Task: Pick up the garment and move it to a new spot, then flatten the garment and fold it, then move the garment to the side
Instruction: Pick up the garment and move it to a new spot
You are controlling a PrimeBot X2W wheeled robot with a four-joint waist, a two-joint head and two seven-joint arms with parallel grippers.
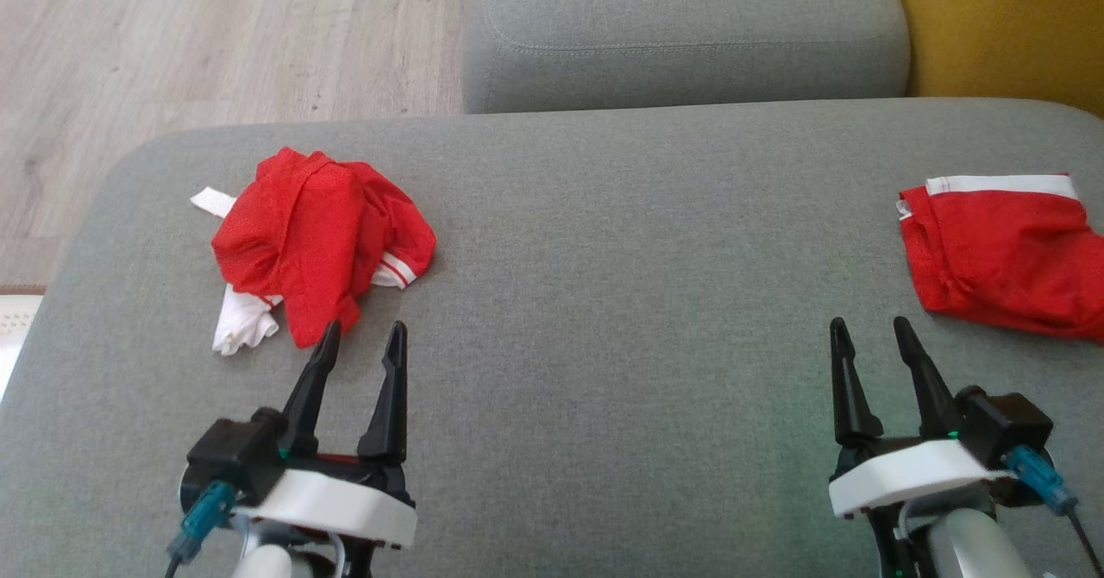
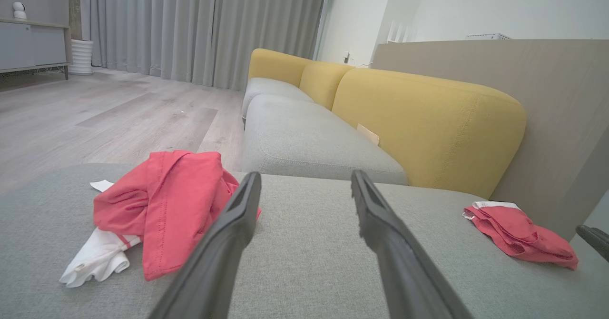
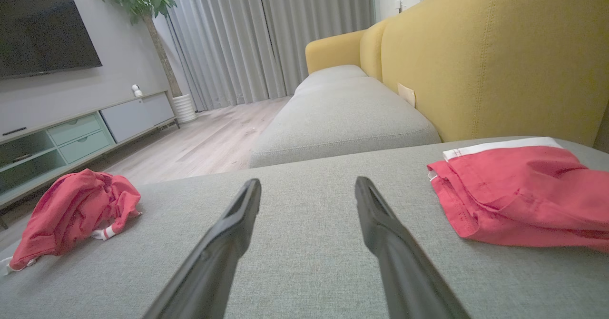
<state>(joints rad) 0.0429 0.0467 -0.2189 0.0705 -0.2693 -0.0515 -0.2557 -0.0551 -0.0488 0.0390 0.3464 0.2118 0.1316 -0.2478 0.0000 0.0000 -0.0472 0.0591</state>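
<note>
red garment (image 1: 319,241) crumpled on the grey cushion (image 1: 621,259), just ahead of the left gripper (image 1: 364,331).
it and the right gripper (image 1: 868,326) gape empty; better to pinch a thick fold than a loose corner.

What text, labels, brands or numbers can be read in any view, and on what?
No legible text in any view.
The tan tag on the yellow sofa back: too small to read.
The white strip at the crumpled red garment: no lettering visible.
The folded red garment: white band, no print.
The TV screen: dark.
</note>
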